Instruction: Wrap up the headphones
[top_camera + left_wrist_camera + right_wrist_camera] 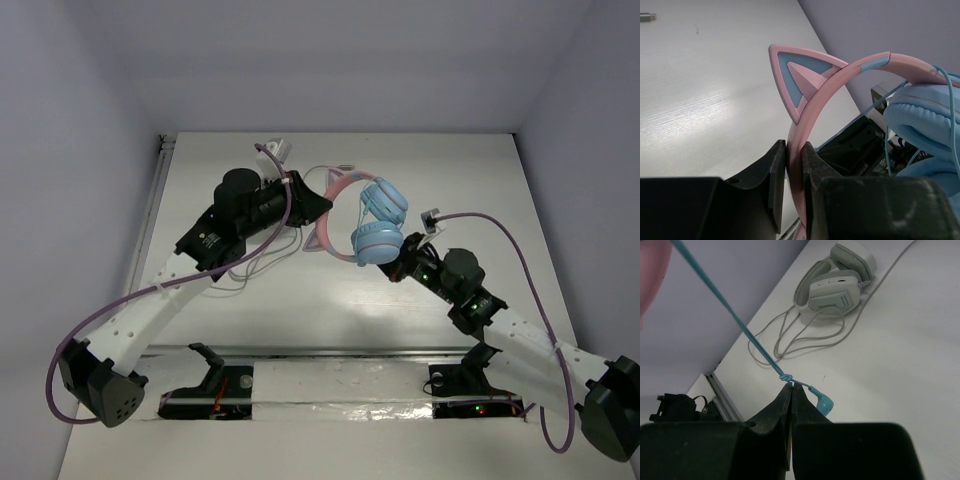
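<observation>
The headphones [362, 214] have a pink cat-ear headband [820, 90] and light blue ear cups [377, 243], and are held above the table. My left gripper [318, 208] is shut on the headband, which stands clamped between its fingers in the left wrist view [794, 150]. My right gripper [396, 264] sits just below the lower ear cup. In the right wrist view it [791, 386] is shut on the thin blue cable [740, 325] right at a small knot. The cable runs taut up to the left, and its blue plug [822, 401] sticks out beside the fingertips.
Larger white-grey headphones [835, 285] lie on the table with their grey cable [800, 340] in loose loops; in the top view only this cable [250, 268] shows beside the left arm. A metal rail [340, 352] runs along the near edge. Walls enclose the table.
</observation>
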`<move>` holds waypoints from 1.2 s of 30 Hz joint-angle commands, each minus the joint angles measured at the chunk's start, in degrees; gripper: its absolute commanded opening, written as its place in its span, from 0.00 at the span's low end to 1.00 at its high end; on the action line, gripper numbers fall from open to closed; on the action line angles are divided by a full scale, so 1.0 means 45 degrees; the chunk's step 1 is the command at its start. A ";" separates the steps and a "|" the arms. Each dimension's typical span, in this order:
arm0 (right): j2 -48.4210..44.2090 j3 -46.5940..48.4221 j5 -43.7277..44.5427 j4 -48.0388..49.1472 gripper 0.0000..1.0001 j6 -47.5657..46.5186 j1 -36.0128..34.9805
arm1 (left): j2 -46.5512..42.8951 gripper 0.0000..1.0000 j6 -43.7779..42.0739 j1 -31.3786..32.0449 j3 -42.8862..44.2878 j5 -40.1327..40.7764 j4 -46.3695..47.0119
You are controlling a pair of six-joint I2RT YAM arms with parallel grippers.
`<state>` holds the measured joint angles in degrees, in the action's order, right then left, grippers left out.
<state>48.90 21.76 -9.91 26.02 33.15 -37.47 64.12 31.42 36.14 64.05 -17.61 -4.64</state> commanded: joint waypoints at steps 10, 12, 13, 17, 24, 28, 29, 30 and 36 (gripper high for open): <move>-0.0554 -0.0030 0.0190 -0.0294 0.00 0.0758 -0.0811 | 0.0107 0.00 0.2197 -0.0062 -0.0677 0.2641 0.4018; -0.0711 -0.0108 0.0482 -0.0314 0.00 0.0817 -0.1046 | 0.0107 0.00 0.2469 -0.0062 -0.0873 0.3225 0.4312; -0.0731 -0.0147 0.0503 -0.0314 0.00 0.0895 -0.1047 | 0.0127 0.00 0.2568 -0.0062 -0.1010 0.3364 0.4584; -0.0497 -0.0051 0.0776 -0.0255 0.00 0.0915 -0.1788 | 0.0438 0.00 0.2783 -0.0062 -0.1128 0.3795 0.4879; -0.0438 0.0028 0.1225 -0.0333 0.00 0.1013 -0.2452 | 0.0400 0.00 0.2764 -0.0062 -0.1441 0.5433 0.5037; -0.0574 0.0028 0.1304 -0.0470 0.00 0.1208 -0.2608 | 0.0478 0.00 0.2725 -0.0062 -0.1674 0.6021 0.5152; -0.0575 0.0009 0.1304 -0.0335 0.00 0.1247 -0.2610 | 0.0498 0.00 0.2706 -0.0062 -0.1849 0.6118 0.5173; -0.0555 0.0009 0.1227 -0.0294 0.00 0.1305 -0.2610 | 0.0556 0.00 0.2725 -0.0062 -0.1909 0.6293 0.5211; -0.0438 0.0321 0.0836 -0.0041 0.00 0.1638 -0.2747 | 0.0790 0.00 0.2725 -0.0062 -0.2709 0.6783 0.5485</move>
<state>46.92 21.65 -3.60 24.88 39.31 -48.69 68.29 40.42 36.27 52.07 8.01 9.45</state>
